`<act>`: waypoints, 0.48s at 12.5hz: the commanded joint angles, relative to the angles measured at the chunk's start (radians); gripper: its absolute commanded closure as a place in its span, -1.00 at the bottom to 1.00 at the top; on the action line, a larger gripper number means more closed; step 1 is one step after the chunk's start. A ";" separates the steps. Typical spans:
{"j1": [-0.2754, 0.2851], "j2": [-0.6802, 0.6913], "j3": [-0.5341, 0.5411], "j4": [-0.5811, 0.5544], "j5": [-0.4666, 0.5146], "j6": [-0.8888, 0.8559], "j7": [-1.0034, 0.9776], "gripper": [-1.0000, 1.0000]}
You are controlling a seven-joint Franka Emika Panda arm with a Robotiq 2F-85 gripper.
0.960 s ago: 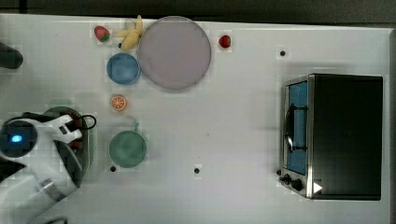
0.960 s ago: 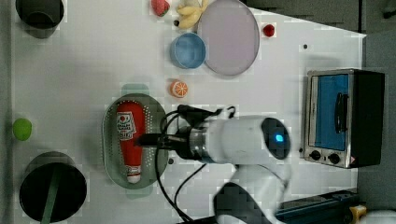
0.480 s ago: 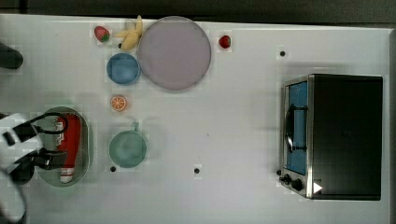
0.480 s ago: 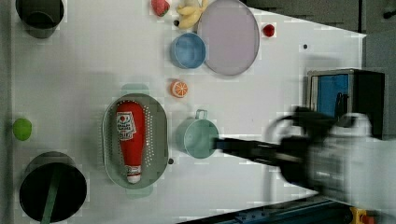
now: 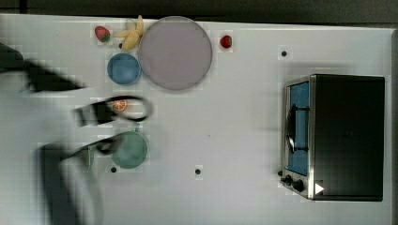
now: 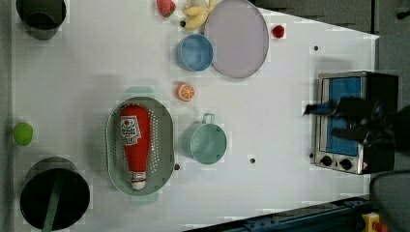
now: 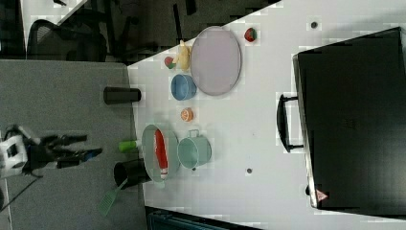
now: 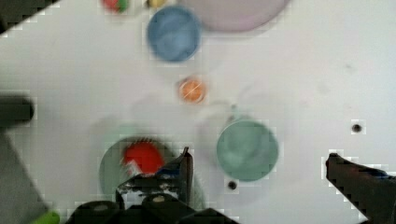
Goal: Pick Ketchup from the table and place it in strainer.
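The table [image 6: 290, 111] carries a toaster oven [image 6: 355, 121] at the left view's right. The strainer [image 6: 164, 145] sits beside a green cup [image 6: 205, 141]. The Ketchup [image 6: 134, 142] lies lengthwise inside the strainer, cap toward the left view's bottom. The gripper [image 8: 257, 163] hangs above, fingers [image 8: 184, 170] wide apart, empty.

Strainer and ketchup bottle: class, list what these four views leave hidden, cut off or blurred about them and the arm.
- Top view: the blurred arm smears over the table's left, covering the strainer.
- Wrist view: the ketchup is a red blur, its lower part behind the gripper.
- Right view: the strainer is seen at a slant, its perforated bottom unreadable.
- Left view: the ketchup's label text is too small.
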 commanded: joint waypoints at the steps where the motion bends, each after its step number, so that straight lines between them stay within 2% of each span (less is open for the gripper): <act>1: -0.075 0.019 -0.152 0.013 -0.001 -0.045 0.051 -1.00; 4: -0.078 0.015 -0.269 0.012 -0.012 -0.061 0.044 -1.00; 6: -0.078 0.014 -0.309 0.012 -0.034 -0.072 -0.007 -1.00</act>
